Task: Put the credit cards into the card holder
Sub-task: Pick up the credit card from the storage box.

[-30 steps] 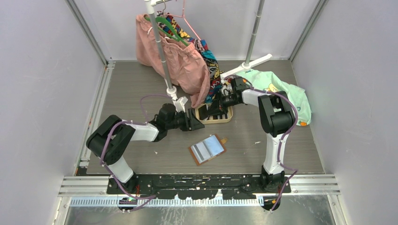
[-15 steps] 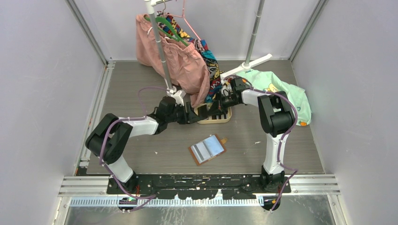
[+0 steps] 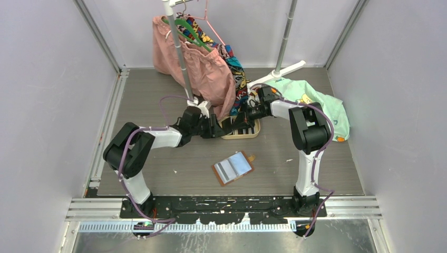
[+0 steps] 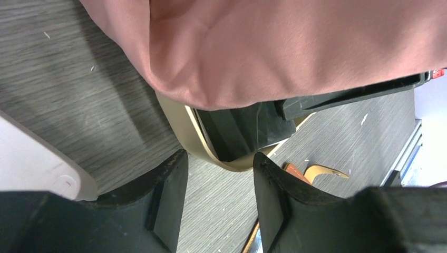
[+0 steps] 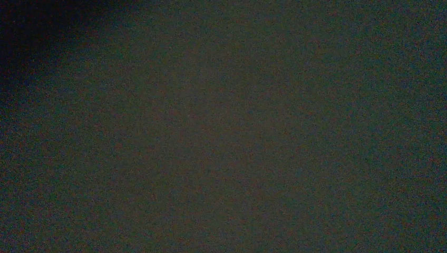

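Back of the tabletop (image 3: 158,105): pink cloth (image 3: 197,68) hung low over it. In the last second my left arm shifted only slightly at the left rim of the tray (image 3: 248,136). The left gripper (image 4: 220,161) sat under the hem, jaws apart, nothing between them. The right gripper (image 3: 246,119) barely moved, over the tray; its camera was black, so I couldn't tell its jaws. The tray held dark credit cards (image 3: 252,128), count unclear. The card holder (image 3: 233,167) lay open nearer me, no card visibly added. I'd judge no card lifted yet.
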